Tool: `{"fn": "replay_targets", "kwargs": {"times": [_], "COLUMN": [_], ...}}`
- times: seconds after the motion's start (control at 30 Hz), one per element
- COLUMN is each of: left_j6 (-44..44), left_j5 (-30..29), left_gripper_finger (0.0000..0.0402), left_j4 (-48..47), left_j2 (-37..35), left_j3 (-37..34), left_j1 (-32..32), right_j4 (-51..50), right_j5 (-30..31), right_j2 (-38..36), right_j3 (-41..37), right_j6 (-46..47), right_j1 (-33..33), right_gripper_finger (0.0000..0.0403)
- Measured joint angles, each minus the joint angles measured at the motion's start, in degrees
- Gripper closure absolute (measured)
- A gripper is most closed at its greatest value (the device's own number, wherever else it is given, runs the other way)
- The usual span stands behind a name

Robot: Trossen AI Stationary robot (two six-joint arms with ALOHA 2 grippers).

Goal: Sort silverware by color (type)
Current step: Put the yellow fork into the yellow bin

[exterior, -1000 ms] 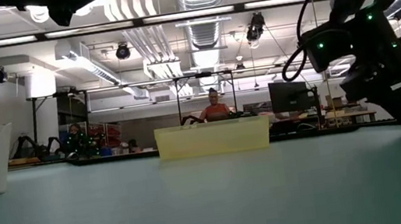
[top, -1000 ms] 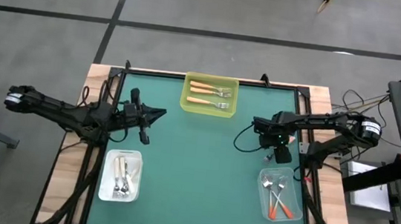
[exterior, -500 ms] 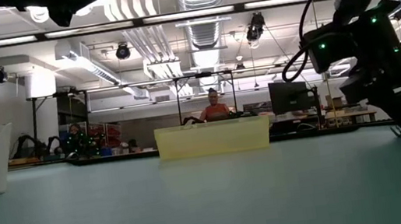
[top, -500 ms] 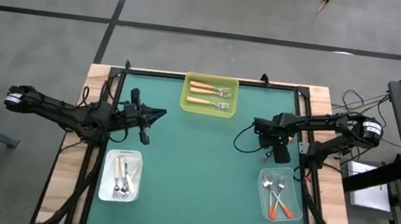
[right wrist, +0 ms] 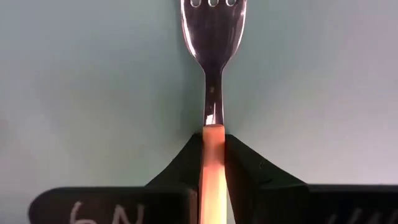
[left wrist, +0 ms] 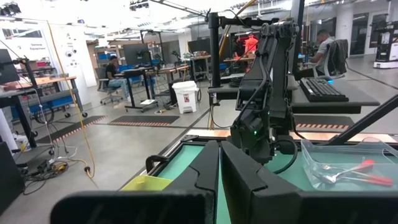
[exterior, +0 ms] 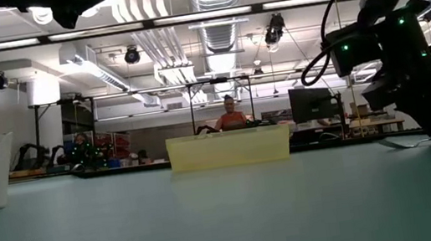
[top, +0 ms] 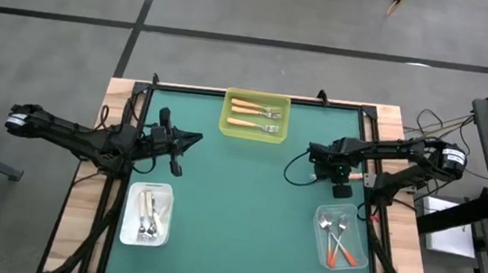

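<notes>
One fork [right wrist: 211, 155], right gripper [right wrist: 212, 163] clamped

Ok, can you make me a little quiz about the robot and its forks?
1. True or false: the right gripper is shut on the metal fork with a light orange plastic handle.
2. Where do the red-orange-handled forks lie? A) yellow plastic tray B) clear plastic tray on the right C) clear tray on the left
3. Fill in: the left gripper is ___ (open or shut).
Key: 1 true; 2 B; 3 shut.
</notes>
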Motion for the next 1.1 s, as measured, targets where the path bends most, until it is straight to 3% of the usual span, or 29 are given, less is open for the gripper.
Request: {"fn": "replay_targets", "kwargs": {"times": [0.13,0.6,0.83,1.1], "left_j6": [-0.15,-0.22,-0.26,-0.28], "left_j5": [0.0,0.0,0.0,0.02], "left_gripper_finger": [0.0402,0.0402,0.0402,0.0402], "left_j4": [0.0,0.02,0.02,0.02], "left_j2": [0.0,0.02,0.02,0.02], "left_j3": [0.0,0.0,0.0,0.0], "left_j1": [0.0,0.0,-0.02,-0.02], "right_j4": [0.63,1.75,17.6,43.03], "right_j5": [2.87,2.44,1.93,2.43], "right_j2": [-1.03,-9.47,-14.23,-15.32], "right_j3": [1.45,14.26,17.08,13.05], "right_j6": [2.84,17.25,25.98,29.95], "right_j1": [-0.06,-0.02,0.02,0.69], "right_gripper_finger": [0.0372,0.0372,0.0372,0.0372]}}
